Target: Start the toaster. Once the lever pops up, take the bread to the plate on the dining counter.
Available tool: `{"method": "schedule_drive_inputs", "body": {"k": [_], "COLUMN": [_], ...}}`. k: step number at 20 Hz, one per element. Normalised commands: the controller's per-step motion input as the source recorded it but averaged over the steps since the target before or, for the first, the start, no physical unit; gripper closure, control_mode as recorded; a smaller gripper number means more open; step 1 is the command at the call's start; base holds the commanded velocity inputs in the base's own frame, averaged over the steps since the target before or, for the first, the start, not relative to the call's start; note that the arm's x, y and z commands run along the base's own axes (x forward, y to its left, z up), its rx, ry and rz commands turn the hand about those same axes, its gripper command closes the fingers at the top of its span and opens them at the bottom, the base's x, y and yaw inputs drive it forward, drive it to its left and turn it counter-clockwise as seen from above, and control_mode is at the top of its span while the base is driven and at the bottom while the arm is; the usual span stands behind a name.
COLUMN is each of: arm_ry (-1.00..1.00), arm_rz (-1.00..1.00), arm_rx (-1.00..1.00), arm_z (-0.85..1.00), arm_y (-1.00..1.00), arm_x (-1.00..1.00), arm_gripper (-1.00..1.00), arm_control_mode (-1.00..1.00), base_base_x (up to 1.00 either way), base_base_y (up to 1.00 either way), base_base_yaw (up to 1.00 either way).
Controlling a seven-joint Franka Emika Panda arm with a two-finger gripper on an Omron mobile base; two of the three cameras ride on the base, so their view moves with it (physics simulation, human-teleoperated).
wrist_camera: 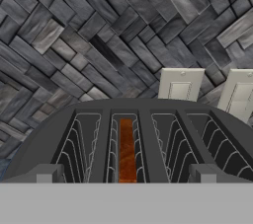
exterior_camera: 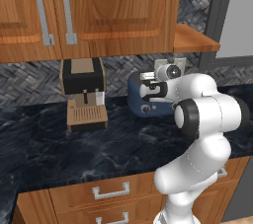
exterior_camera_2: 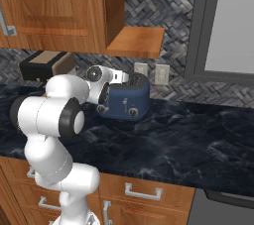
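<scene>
Hand view puts us right over the toaster (wrist_camera: 133, 134), whose four slots run across the lower half of the frame; the second slot from the left holds a glowing orange-brown strip that we take to be the bread (wrist_camera: 126, 151) sitting down inside. In the left base view the toaster (exterior_camera: 148, 97) sits right of centre on the black marble surface (exterior_camera: 74, 144), with the tool (exterior_camera: 148, 84) hanging over its middle and right part; in the right base view the tool (exterior_camera_2: 116, 78) sits at the toaster's (exterior_camera_2: 126, 100) upper left corner. We judge the tool's fingers to be spread wide and holding nothing, though the frames show them only small and partly hidden. The lever itself is hard for us to pick out. The risks we see from here: a push that lands on the slot rim or the toaster's shoulder instead of the lever would shove the whole body along the slick surface or tip it; a spread finger could drop into a slot and catch on the wire guides; and reaching for the bread too early, while it sits deep, would mean a grip on metal, not toast. The black-and-tan coffee machine (exterior_camera: 84, 94) stands well to the left, so we expect no clash there. We can read no brand, label or writing anywhere; the two wall plates (wrist_camera: 180, 85) behind are blank.
</scene>
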Motion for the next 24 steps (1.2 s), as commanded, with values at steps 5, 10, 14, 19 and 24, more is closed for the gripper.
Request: {"method": "schedule_drive_inputs", "body": {"k": [5,10,14,19,24], "arm_ry": [0.00,0.00,0.00,0.00,0.00], "arm_rz": [0.00,0.00,0.00,0.00,0.00], "arm_rx": [0.00,0.00,0.00,0.00,0.00], "arm_z": [0.00,0.00,0.00,0.00,0.00], "arm_y": [0.00,0.00,0.00,0.00,0.00], "arm_x": [0.00,0.00,0.00,0.00,0.00], "arm_gripper": [-1.00,-1.00,-1.00,-1.00,-1.00], "arm_control_mode": [-1.00,-1.00,-1.00,-1.00,-1.00], "base_base_x": [0.00,0.00,0.00,0.00,0.00], "base_base_y": [0.00,0.00,0.00,0.00,0.00], "base_base_yaw": [0.00,0.00,0.00,0.00,0.00]}}
